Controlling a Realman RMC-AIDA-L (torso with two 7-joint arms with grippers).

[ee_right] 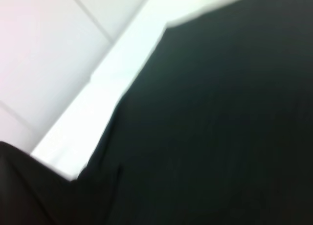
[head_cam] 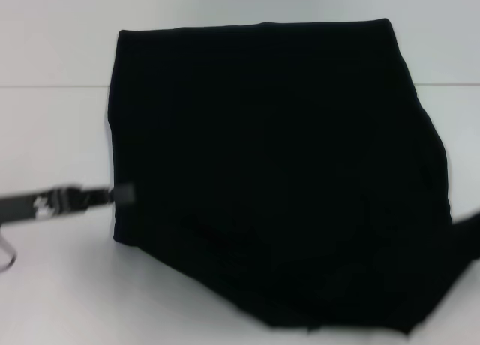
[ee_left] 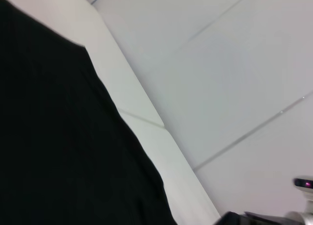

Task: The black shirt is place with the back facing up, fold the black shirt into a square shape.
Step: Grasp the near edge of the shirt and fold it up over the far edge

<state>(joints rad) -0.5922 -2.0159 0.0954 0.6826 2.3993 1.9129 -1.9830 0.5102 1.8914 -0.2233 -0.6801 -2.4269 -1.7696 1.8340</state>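
Black soft-fabric shirt [head_cam: 277, 172]: spread over the middle of the white tabletop [head_cam: 52, 127], reaching from near the far edge to the near edge; far edge straight, left edge straight and roughly square to it, right side bulging outward, near edge slanting unevenly toward the near right corner. No lettering visible on the upper face.

Left gripper [head_cam: 120, 193]: raised over the tabletop, reaching in from the left edge, tip at the shirt's left edge near its near-left corner; a small grey tip touching the fabric border. Fingers apart or together: cannot tell.

Right gripper: presumably at the dark shape by the right edge of the head view, against the shirt's near-right side; not distinguishable from the fabric. Finger state: cannot tell.

Left wrist view: black fabric [ee_left: 58, 137] against the white tabletop [ee_left: 142, 102], pale tiled floor [ee_left: 234, 63] beyond.

Right wrist view: black fabric [ee_right: 220, 127] filling most of the picture, a strip of white tabletop [ee_right: 127, 63] alongside.
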